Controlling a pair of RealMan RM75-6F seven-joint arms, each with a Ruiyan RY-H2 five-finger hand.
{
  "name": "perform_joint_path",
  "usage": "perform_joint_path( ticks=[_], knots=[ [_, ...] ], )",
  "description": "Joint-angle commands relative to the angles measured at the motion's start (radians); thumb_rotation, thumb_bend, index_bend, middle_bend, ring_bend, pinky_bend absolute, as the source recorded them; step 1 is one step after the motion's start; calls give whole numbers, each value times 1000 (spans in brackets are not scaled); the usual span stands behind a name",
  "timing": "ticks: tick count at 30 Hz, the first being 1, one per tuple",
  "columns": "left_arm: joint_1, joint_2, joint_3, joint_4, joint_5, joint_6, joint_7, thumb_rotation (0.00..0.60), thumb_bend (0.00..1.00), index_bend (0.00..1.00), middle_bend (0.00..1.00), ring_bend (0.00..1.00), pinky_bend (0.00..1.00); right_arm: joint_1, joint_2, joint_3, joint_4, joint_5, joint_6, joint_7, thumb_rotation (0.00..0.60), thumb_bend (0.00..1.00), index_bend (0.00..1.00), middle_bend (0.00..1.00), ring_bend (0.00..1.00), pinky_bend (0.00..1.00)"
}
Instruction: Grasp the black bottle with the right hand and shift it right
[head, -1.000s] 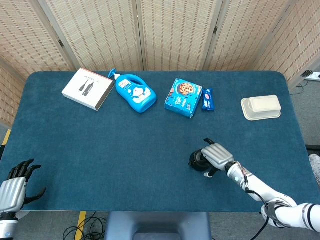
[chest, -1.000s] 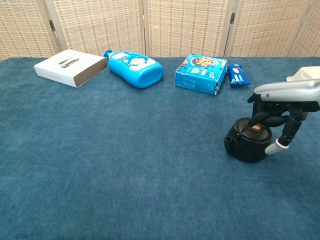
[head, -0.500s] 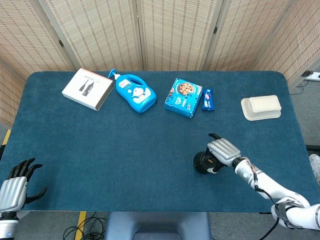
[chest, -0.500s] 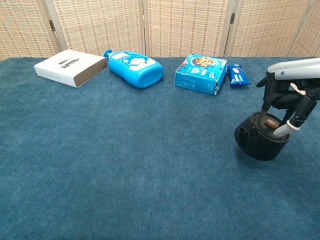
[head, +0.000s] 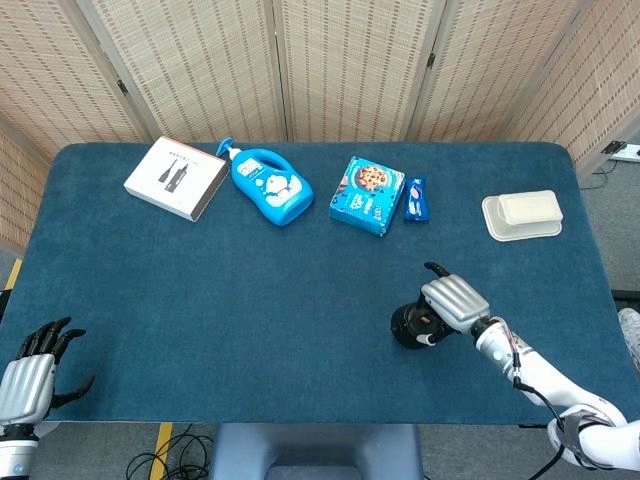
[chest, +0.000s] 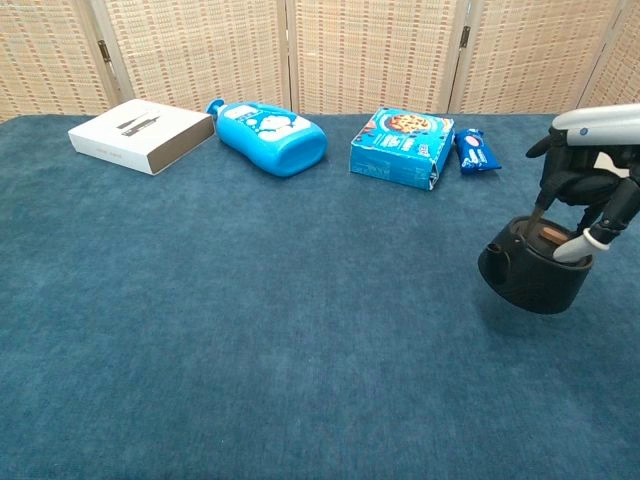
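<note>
Already the squat black round bottle is gripped from above by the right hand, tilted off the near-right blue cloth table; the left hand, spread, is seen far left.

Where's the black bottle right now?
In the head view the black bottle sits near the table's front right, gripped by the right hand, below the cookie box.

The head view is looking steeply down from high above, taking in the whole table — the chest view is sitting low and near, facing the screens across that same tabletop.
</note>
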Motion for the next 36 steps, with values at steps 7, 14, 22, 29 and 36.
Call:
perform_joint_path(
  ticks=[7, 14, 22, 29, 36],
  knots=[
    [-1, 0, 0, -2, 1, 0, -5, 600, 274, 261, 122, 109, 145, -26, 2, -16, -76, 100, 87, -181, 418, 0, 1000, 1000, 902, 74],
    [0, 1, -2, -5, 3, 3, -7, 600, 274, 261, 122, 109, 145, -31, 8, -23, -107, 126, 108, -243, 416, 0, 1000, 1000, 903, 74],
    [1, 6, 0, -10, 1, 2, -5, 600, 274, 261, 122, 109, 145, -40, 3, -26, -106, 116, 126, -252, 418, 164, 1000, 1000, 929, 75],
    [-1, 7, 0, -10, 1, -1, -5, 600, 274, 261, 122, 109, 145, -46, -6, -26, -95, 92, 133, -240, 418, 444, 1000, 1000, 945, 87],
    [-1, 7, 0, -7, -2, -2, -7, 600, 274, 261, 122, 109, 145, -46, -17, -24, -85, 68, 138, -241, 417, 438, 1000, 1000, 946, 117]
  ],
)
